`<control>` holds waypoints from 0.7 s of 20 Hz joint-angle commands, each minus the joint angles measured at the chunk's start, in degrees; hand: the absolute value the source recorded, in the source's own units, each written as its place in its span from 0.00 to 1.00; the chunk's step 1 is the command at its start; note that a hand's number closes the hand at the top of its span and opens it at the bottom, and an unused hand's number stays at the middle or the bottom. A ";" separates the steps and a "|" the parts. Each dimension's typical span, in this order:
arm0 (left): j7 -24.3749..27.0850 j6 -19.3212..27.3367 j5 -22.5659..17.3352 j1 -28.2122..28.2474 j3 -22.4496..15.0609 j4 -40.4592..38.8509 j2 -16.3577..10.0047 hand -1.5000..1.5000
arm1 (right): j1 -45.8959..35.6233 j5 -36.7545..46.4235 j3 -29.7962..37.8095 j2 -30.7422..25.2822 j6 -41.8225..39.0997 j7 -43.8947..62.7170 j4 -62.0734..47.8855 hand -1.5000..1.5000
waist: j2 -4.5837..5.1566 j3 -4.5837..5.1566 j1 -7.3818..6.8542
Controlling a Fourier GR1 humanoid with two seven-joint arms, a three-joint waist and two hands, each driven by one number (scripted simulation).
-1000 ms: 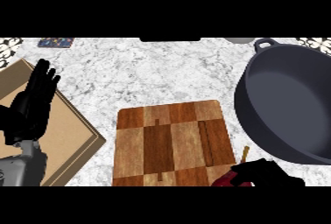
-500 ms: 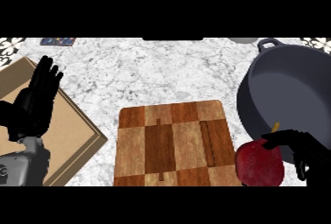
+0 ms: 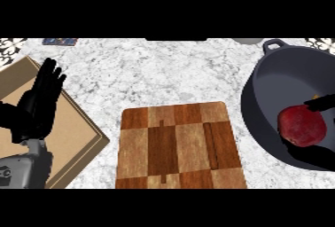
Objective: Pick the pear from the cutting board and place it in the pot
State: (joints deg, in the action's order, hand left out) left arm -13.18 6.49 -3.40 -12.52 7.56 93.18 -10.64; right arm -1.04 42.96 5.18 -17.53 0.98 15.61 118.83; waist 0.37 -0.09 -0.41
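One pot (image 3: 265,88) | pear (image 3: 302,125) inside rim | right hand (image 3: 322,104) curled round pear

You get one camera: head view, set high and aimed steeply down at the grey-white marbled table (image 3: 163,71). It isn't mirrored, so the robot's black left hand (image 3: 39,106) shows at frame left, with its forearm cut by the lower edge. Framing is close: checkered brown wooden cutting board (image 3: 180,146) low centre, dark grey round metal pot (image 3: 265,82) clipped by the right edge, open tan box (image 3: 78,133) clipped at left.
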 commanded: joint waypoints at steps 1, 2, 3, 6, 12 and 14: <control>-2.09 -0.28 -0.59 -2.61 1.23 -0.97 -1.44 0.50 | -5.25 4.07 4.77 -4.25 3.83 -6.08 -13.41 1.00 | -0.04 0.03 -0.31; 1.21 -2.03 -1.34 0.98 0.53 -0.39 -0.56 0.50 | -6.06 5.74 5.31 -4.80 4.87 -6.30 -17.08 1.00 | -0.03 0.05 -0.67; 0.99 0.26 0.91 -1.68 -0.12 -1.98 0.11 0.50 | -7.99 2.75 6.55 -4.72 6.44 -10.61 -21.50 1.00 | -0.11 0.04 -0.11; -1.92 -0.35 -0.34 -2.90 1.53 -1.03 -1.56 0.50 | -13.74 1.09 8.44 -6.79 6.15 -13.82 -31.42 1.00 | -0.18 0.05 -0.16; 2.72 -1.66 -0.33 -0.68 0.54 -2.53 0.02 0.50 | -19.97 -1.30 8.55 -4.34 5.82 -16.21 -48.79 1.00 | 0.12 0.05 -0.58; 0.35 -2.08 -1.17 -0.03 0.33 0.98 -0.34 0.50 | -19.06 -2.96 9.57 -4.13 5.28 -18.15 -53.40 0.00 | 0.12 -0.02 -1.11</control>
State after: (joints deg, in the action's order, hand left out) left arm -12.99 4.99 -4.19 -12.38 8.37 93.37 -11.25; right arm -17.02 42.74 12.82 -22.86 6.50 -0.45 77.08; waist -0.19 0.82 -0.62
